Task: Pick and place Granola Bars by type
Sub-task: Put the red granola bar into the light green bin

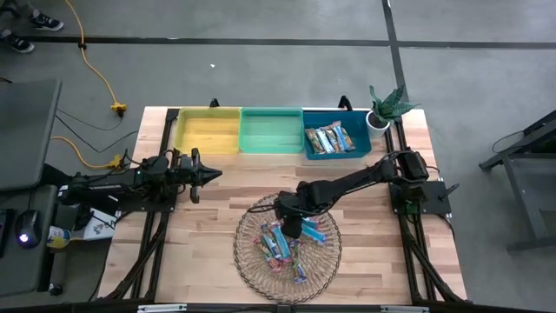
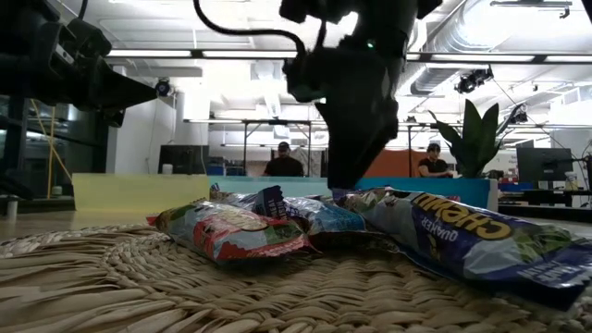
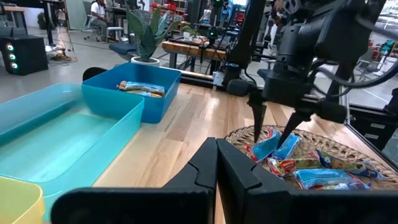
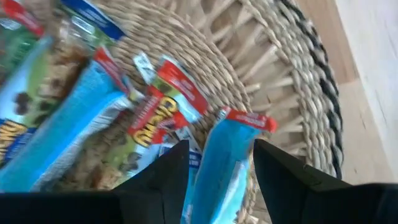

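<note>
Left gripper (image 1: 211, 174) parked over bare table, left of the round woven basket (image 1: 248, 261), tips pointing toward it; jaws pressed together, holding nothing.

Right gripper (image 1: 293, 224) down in the basket's upper half, over the pile of granola bars (image 1: 280, 246). Fingers (image 4: 163, 174) apart, straddling a light blue bar (image 4: 221, 168) with a red end. Right wrist view shows the bar between the fingers; whether the pads actually touch it is hard to say. Left wrist view shows what the top view hides: the fingertips (image 3: 258, 121) spread just above two upturned blue bars (image 3: 277, 144).

Behind the basket, left to right: yellow bin (image 1: 207, 130), green bin (image 1: 271, 130), blue bin (image 1: 335, 139). Several tan-orange and blue bars (image 1: 330, 137) lie in the blue one; the other two show none. Potted plant (image 1: 382, 109) sits right of the blue bin.

Surface: light wood tabletop (image 1: 217, 226). Low view: two people (image 2: 283, 162) seated at desks beyond the bins, ducts overhead. High view: yellow cable (image 1: 95, 74) on grey floor.
</note>
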Controlling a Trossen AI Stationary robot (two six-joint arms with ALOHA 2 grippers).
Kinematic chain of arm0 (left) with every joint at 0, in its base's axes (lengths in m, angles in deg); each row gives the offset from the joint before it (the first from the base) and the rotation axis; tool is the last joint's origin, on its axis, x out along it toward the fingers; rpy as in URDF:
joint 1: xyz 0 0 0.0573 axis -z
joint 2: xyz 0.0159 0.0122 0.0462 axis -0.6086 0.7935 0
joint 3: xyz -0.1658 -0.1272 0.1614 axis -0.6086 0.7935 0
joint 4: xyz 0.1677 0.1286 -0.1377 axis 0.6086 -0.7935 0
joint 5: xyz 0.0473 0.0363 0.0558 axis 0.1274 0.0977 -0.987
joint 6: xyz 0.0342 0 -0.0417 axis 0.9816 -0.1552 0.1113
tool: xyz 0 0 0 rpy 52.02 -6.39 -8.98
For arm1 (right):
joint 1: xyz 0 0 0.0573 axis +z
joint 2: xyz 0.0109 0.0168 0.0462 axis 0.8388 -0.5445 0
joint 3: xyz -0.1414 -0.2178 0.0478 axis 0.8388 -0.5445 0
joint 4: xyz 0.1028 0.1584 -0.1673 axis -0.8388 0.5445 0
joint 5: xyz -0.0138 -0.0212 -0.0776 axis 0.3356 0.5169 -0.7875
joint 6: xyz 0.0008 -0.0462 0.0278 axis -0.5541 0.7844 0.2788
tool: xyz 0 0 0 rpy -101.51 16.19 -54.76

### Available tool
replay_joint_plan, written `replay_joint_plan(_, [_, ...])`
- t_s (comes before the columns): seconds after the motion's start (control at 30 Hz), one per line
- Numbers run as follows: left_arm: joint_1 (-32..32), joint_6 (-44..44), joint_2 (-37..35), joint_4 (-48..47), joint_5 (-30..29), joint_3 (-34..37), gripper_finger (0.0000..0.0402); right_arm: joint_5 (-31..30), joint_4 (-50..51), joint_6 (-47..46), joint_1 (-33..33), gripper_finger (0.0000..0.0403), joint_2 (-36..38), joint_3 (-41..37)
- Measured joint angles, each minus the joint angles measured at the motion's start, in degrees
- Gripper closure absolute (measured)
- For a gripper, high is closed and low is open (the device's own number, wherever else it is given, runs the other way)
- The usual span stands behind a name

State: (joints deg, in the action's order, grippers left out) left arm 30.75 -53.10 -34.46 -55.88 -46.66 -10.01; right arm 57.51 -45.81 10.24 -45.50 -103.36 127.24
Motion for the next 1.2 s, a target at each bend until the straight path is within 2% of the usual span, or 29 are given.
replay_joint_plan(0.73, [0.00,-0.02,0.00,-0.02,0.00,0.02,0.0401,-0.09,-5.53,-8.64,0.00,0.0243,0.29,-9.17])
replay_joint_plan(1.2, [0.00,-0.01,0.01,-0.01,-0.02,0.01,0.0401,-1.38,-5.62,-11.64,0.02,0.0297,0.52,-9.69])
